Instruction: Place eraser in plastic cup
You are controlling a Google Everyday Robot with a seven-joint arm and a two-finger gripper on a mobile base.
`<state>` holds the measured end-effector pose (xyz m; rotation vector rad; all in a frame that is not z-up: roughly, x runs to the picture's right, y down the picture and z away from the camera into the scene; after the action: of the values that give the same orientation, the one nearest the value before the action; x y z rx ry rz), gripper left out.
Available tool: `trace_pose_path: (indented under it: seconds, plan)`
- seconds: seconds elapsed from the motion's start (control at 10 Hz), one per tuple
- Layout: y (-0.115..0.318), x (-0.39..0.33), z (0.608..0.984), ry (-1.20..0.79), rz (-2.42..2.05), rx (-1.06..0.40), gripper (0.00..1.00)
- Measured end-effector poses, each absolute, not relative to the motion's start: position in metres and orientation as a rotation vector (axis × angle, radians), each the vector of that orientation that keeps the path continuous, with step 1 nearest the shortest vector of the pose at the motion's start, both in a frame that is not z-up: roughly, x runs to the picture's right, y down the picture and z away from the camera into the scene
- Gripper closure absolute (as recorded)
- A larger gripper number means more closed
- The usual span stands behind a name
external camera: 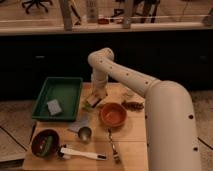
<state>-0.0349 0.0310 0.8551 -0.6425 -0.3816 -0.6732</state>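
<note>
Near the far edge of the table [136, 146], just beside the green tray [63, 80], the gripper [95, 98] hangs low; it is shut, but whether it holds anything thin, I cannot tell. The plastic cup [84, 133] stands toward the front edge, between the dark red bowl [45, 143] and the orange bowl [113, 115].

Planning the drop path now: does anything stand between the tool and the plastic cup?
Nothing visible does. The tool hangs low at the far side of the table, between the green tray and the orange bowl; the plastic cup stands nearer the camera, and tray and bowl lie beside that path.
</note>
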Motion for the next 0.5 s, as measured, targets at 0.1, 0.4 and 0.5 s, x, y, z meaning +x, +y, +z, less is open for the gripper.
trace_pose_path:
  seconds: [0.1, 0.4, 0.5]
  plan:
    - [0.0306, -0.0351, 0.8549, -0.382, -0.675, -0.643, 1.00]
    - [0.0283, -0.0397, 0.8538, -0.390, -0.690, -0.643, 1.00]
    - [0.0275, -0.0426, 0.8522, -0.405, -0.700, -0.644, 1.00]
